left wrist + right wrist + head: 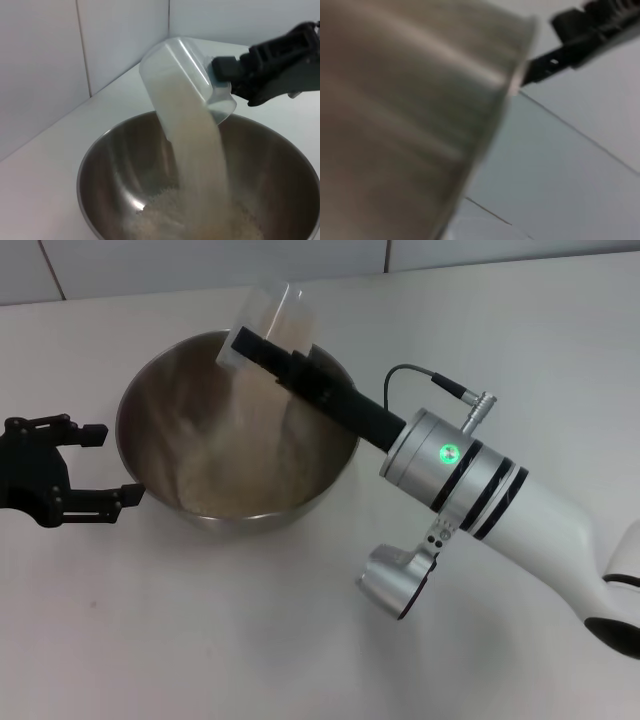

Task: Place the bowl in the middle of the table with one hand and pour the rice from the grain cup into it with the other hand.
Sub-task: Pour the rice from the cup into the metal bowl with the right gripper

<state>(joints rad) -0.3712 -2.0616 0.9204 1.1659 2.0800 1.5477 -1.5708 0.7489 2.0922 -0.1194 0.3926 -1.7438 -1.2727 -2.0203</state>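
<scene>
While my right gripper [262, 348] pinches the tipped clear plastic grain cup [268, 318], pale rice [200, 165] streams into the wide steel bowl [150, 400] (my left gripper [105, 462] waits alongside, fingers spread).

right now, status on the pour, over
Right gripper shut on the cup, tipped over the bowl. Rice streaming in. Left gripper open, beside the bowl's rim, holding nothing. Nothing in the way.

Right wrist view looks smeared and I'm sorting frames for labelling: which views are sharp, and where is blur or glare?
Right wrist view: the steel bowl's wall is close and badly blurred. Left wrist view: sharp, except the pouring off-white rice streaks from the tilted clear plastic cup. Head view: sharp, soft sheen inside the bowl.
</scene>
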